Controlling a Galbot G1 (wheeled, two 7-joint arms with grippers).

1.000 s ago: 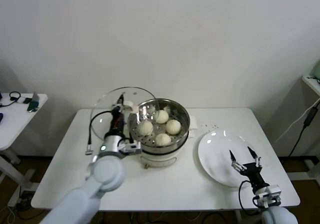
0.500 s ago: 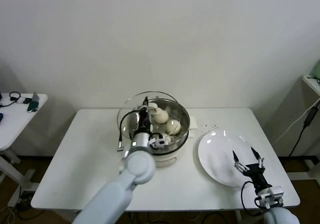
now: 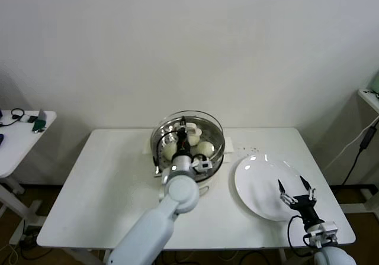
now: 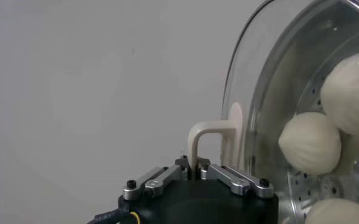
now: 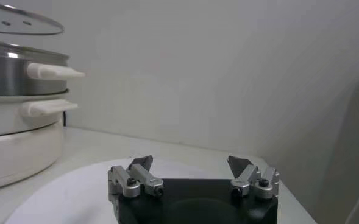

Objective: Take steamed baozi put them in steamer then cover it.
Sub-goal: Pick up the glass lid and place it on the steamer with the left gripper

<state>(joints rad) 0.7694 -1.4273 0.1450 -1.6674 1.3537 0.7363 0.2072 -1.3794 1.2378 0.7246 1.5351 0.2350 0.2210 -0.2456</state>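
Left end effector [image 4: 195,172]: fingers pressed together on the cream bar handle [image 4: 211,139] of the cover [image 3: 188,136], gripping where the handle gives the only firm purchase on the glass. In the head view the cover hangs over the steamer [image 3: 208,169], near the far edge of the counter [image 3: 106,182] at its middle; the right wrist view shows its rim [image 5: 22,22] above the pot [image 5: 14,67] with a gap between them, so it is judged not yet seated. The cover is carried roughly level and centred so that its metal rim can meet the pot rim all round at once.

Baozi [image 4: 310,143]: seen through the glass on the perforated tray; the head view shows at least three [image 3: 204,149], the rest hidden by the arm and handle. They lie inside the pot wall, leaving the rim free for the cover.

Right end effector [image 5: 191,166]: fingers wide apart, holding nothing, parked low at the near right corner of the counter, over the near edge of the white plate [image 3: 260,185]. The plate is bare, which suggests loading is done; the arm waits well apart from the steamer, out of the cover's way.

Step in hand, as judged: lowering the cover, then release.
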